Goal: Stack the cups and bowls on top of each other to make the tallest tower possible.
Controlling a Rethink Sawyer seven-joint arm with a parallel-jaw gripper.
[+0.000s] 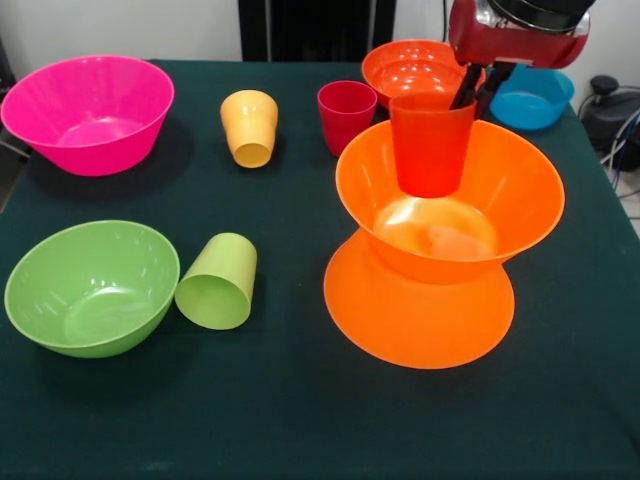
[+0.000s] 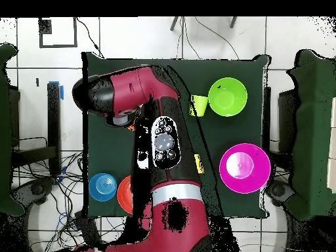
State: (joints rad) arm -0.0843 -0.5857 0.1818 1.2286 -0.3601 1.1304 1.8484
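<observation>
- Nearest in the front view are the lime green bowl at about 8 o'clock and a lime green cup lying on its side, just beside the bowl.
- At 4 o'clock stands the tower. One big orange bowl sits upside down on the table, and a second orange bowl sits upright on top of it.
- A red-orange cup hangs over the top bowl, partly down inside it.
- Clamped on the cup's far rim, the gripper comes down from 1 o'clock, with one finger inside the cup.
- At 10 o'clock sits the pink bowl.
- Near 12 o'clock are a yellow-orange cup, tipped over, and a magenta-red cup, standing up.
- Behind them are a red-orange bowl and a blue bowl.
- From overhead, the red arm covers the tower and the held cup, so only the front view shows them.
- Overhead still shows the lime green bowl, pink bowl and blue bowl.
</observation>
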